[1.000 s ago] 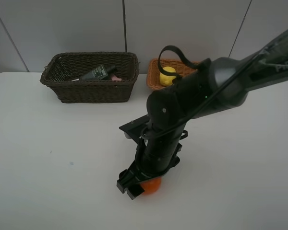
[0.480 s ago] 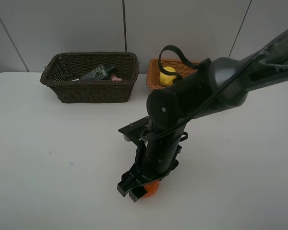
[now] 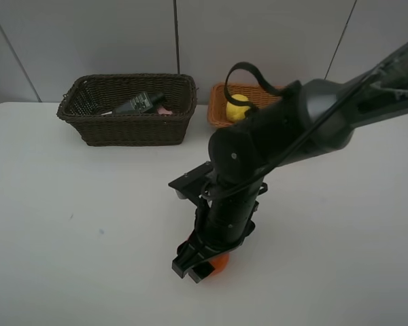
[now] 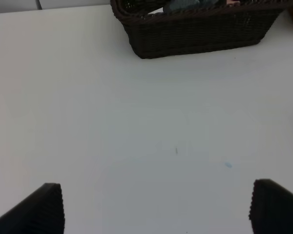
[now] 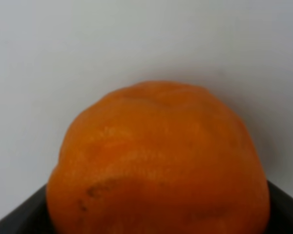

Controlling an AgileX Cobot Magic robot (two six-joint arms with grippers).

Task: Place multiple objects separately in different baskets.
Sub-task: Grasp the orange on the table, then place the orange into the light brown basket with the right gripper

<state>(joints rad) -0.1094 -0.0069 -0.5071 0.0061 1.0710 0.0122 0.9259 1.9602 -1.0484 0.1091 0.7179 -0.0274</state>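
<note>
White table (image 3: 68,224), matte, evenly lit. Behind it pale grey panelled wall (image 3: 88,37), dark vertical seams.

On the white table (image 3: 68,258): 2 rectangular woven wicker baskets, 1 dark brown (image 3: 129,121) and 1 light orange-tan (image 3: 221,109); 1 round orange fruit (image 5: 158,161); 1 yellow lemon (image 3: 236,107); 1 dark grey bottle (image 3: 137,103); 1 partly hidden pink item (image 3: 164,109).

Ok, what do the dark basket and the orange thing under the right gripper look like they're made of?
The dark brown basket looks like woven wicker or rattan with a matte finish: its walls show crossing strands and a braided rim. The orange looks like real or imitation fruit, I can't tell which: its dull skin is dimpled, with faint ridges and a small dark blemish.
</note>
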